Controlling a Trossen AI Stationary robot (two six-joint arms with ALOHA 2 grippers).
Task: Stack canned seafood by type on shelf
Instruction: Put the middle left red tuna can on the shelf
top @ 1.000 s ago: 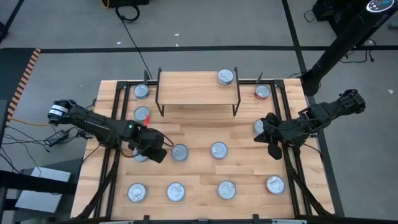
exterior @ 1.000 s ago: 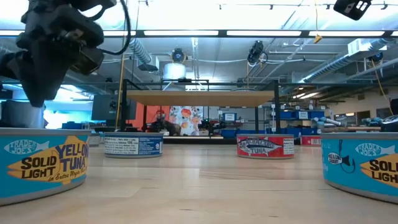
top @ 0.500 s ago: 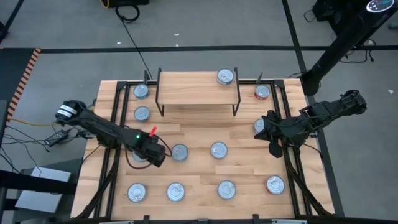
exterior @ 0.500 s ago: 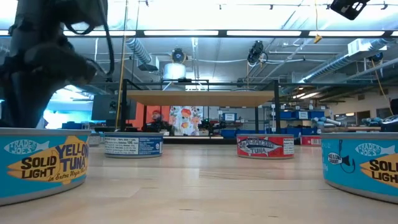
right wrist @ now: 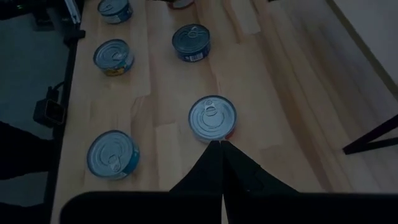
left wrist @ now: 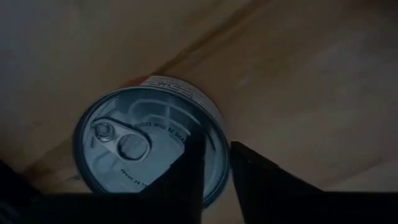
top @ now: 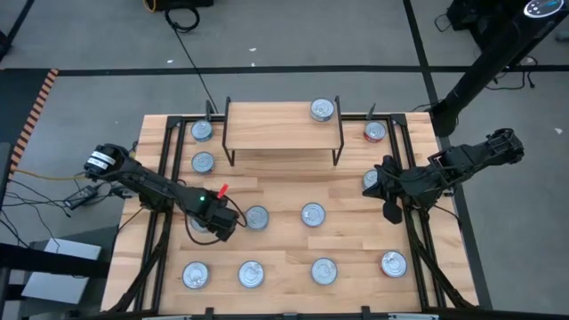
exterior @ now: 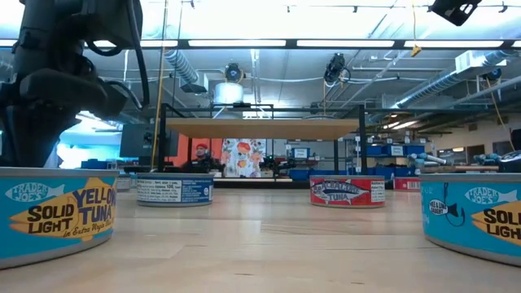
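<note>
Several round seafood cans with silver tops stand on the wooden table; one can (top: 322,109) stands on the shelf (top: 283,124) at the far middle. My left gripper (top: 216,224) points straight down over a can (left wrist: 149,146) at the left middle, its fingers closed astride that can's rim. My right gripper (top: 391,212) hangs shut above the table's right side, over another can (right wrist: 212,118), and touches nothing. In the low view the left arm (exterior: 49,89) stands behind a blue and yellow tuna can (exterior: 57,213). My left gripper has the can's rim (left wrist: 221,124) between its two fingers, on the side of the lid away from the pull tab. One finger (left wrist: 186,174) lies over the lid and the other (left wrist: 261,177) stands outside the wall. The fingers come from above, pointing down. The can stands upright on the table.
Two cans (top: 202,131) (top: 203,163) stand at the far left beside the shelf, and one (top: 374,132) at the far right. Two more (top: 256,217) (top: 312,214) stand mid-table. A row of several cans (top: 251,274) lines the near edge. Black rails (top: 160,231) run along both sides.
My left gripper has come down over the can at the left middle, shifting a little toward the near edge. In the low view its arm has sunk and turned. The cans stand where they stood.
</note>
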